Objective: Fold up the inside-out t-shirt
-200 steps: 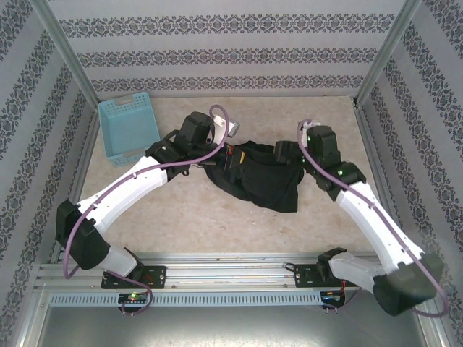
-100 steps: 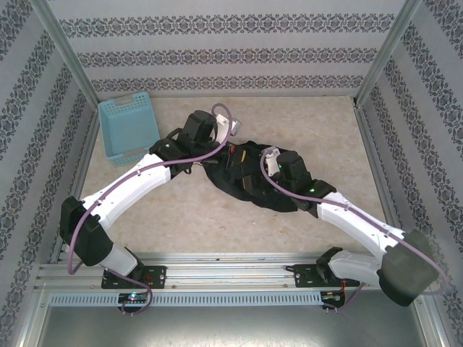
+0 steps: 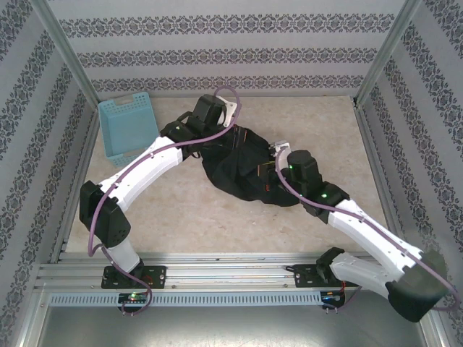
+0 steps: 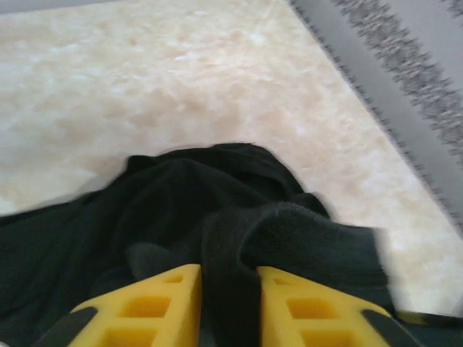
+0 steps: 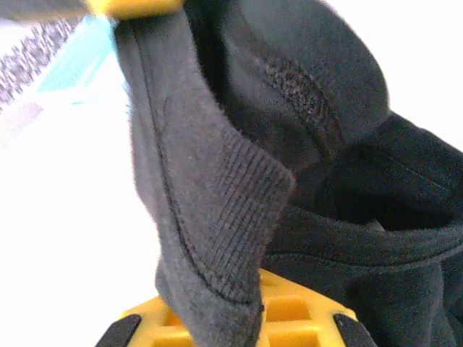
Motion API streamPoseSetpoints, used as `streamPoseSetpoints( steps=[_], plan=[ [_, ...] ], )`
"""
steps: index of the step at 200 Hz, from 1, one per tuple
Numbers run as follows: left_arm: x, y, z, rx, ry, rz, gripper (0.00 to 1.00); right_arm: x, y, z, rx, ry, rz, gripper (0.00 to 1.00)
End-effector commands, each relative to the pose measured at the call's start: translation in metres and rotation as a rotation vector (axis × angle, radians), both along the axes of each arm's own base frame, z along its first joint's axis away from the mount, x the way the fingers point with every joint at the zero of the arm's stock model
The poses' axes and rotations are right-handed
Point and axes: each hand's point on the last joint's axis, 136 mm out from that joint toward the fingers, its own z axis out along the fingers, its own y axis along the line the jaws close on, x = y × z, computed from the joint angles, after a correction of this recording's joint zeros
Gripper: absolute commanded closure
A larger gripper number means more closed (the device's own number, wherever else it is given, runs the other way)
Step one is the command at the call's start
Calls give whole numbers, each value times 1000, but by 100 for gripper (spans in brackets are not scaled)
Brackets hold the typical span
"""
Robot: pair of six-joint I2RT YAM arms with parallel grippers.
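The inside-out t-shirt [image 3: 242,173] lies as a bunched black heap in the middle of the table. My left gripper [image 3: 233,134] is at its far left edge. In the left wrist view the left gripper [image 4: 229,289] has a thick fold of the black fabric [image 4: 231,238] between its yellow fingers [image 4: 155,307], touching both. My right gripper [image 3: 269,160] sits at the heap's right side. In the right wrist view the right gripper [image 5: 239,307] is shut on a ribbed strip of the shirt [image 5: 217,195] that rises taut from it.
A light blue plastic basket [image 3: 129,126] stands at the far left of the table, and its corner [image 5: 72,61] appears in the right wrist view. Patterned walls enclose the table [image 3: 181,213] on three sides. The metal rail runs along the near edge.
My right arm swung in from the right onto the shirt and its jaws closed on the fabric. My left arm moved farther back with its fold. The shirt bunched up more.
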Motion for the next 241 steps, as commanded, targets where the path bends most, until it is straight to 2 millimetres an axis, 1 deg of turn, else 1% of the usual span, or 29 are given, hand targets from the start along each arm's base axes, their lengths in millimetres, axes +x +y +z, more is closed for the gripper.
streamPoseSetpoints(
  steps=[1, 6, 8, 11, 25, 35, 42, 54, 63, 79, 106, 118, 124, 143, 151, 164, 174, 186, 200, 208, 215, 228, 239, 241],
  plan=[
    [-6, 26, -13, 102, 17, 98, 58, -4, -9, 30, 144, 40, -51, 100],
    [-13, 26, -11, 105, -2, 99, 54, -4, -11, 33, 166, 50, -61, 100],
    [-18, 26, -14, 114, -4, 96, 53, -4, -11, 33, 172, 53, -63, 100],
    [-23, 26, -14, 116, -17, 93, 51, -4, -12, 35, 182, 57, -68, 100],
    [-54, 15, -11, 110, -81, 35, 39, -3, -13, 40, 208, 66, -78, 100],
    [-76, 11, -11, 99, -112, -1, 34, -2, -12, 44, 216, 72, -78, 100],
    [-89, 8, -14, 85, -124, -26, 33, -2, -9, 47, 222, 74, -71, 100],
    [-105, 7, -25, 66, -123, -50, 33, 0, -7, 53, 229, 73, -61, 100],
    [-112, 7, -36, 59, -113, -55, 33, 1, -5, 56, 231, 75, -58, 100],
    [-121, -2, -52, 33, -88, -82, 32, 1, -2, 63, 233, 70, -49, 100],
    [-109, -3, -89, 139, -29, -38, 29, -2, 3, 73, 235, 57, -34, 100],
    [-97, 4, -104, 194, -22, 15, 29, -3, 2, 76, 235, 55, -42, 100],
    [-90, 7, -111, 203, -8, 30, 32, -4, 0, 78, 234, 55, -52, 100],
    [-71, 16, -125, 192, 39, 62, 54, -8, -9, 83, 225, 41, -76, 100],
    [-64, 23, -127, 193, 40, 80, 64, -10, -14, 85, 215, 37, -92, 100],
    [-53, 35, -124, 193, 31, 106, 80, -12, -26, 86, 196, 37, -134, 100],
    [-48, 46, -117, 175, 23, 126, 89, -13, -38, 88, 186, 34, -175, 100],
    [-45, 58, -103, 127, 0, 137, 97, -15, -53, 89, 188, 39, -215, 100],
    [-45, 68, -84, 64, -50, 142, 100, -15, -66, 87, 201, 59, -251, 100],
    [-45, 71, -75, 42, -79, 141, 100, -13, -69, 83, 214, 78, -258, 100],
    [-46, 70, -71, 26, -86, 124, 100, -12, -69, 80, 226, 93, -254, 100],
    [-45, 61, -76, 26, -49, 66, 99, -8, -62, 71, 242, 124, -232, 100],
    [-36, 59, -89, 75, 2, 72, 98, -1, -53, 63, 260, 153, -208, 100],
    [-35, 59, -95, 89, 17, 77, 98, 0, -52, 61, 262, 159, -206, 100]
  ],
)
